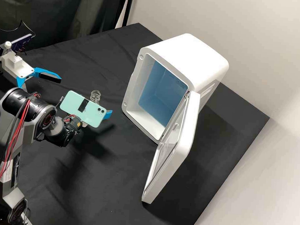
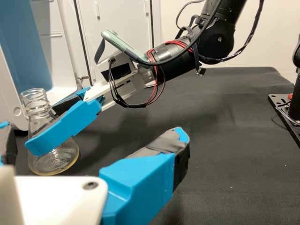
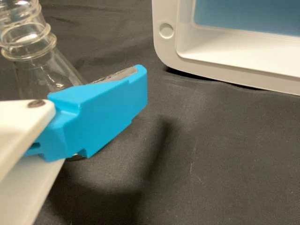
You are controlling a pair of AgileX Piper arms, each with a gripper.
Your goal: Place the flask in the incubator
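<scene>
A clear glass flask stands upright on the black bench, just before the incubator's mouth. The white incubator lies with its blue inside facing the arms and its door swung wide. My right gripper is open around the flask: one blue finger lies along the glass cone, and the other sits at the far side of the neck. A mint phone on that wrist hides most of the flask in the high view, leaving the neck showing. My left gripper hangs open farther left, holding nothing.
The open door stands on its edge to the right of the incubator's mouth. Bare black cloth spreads in front of the arms. Dark equipment sits at the back left by the curtain. The bench ends at the right, near the white wall.
</scene>
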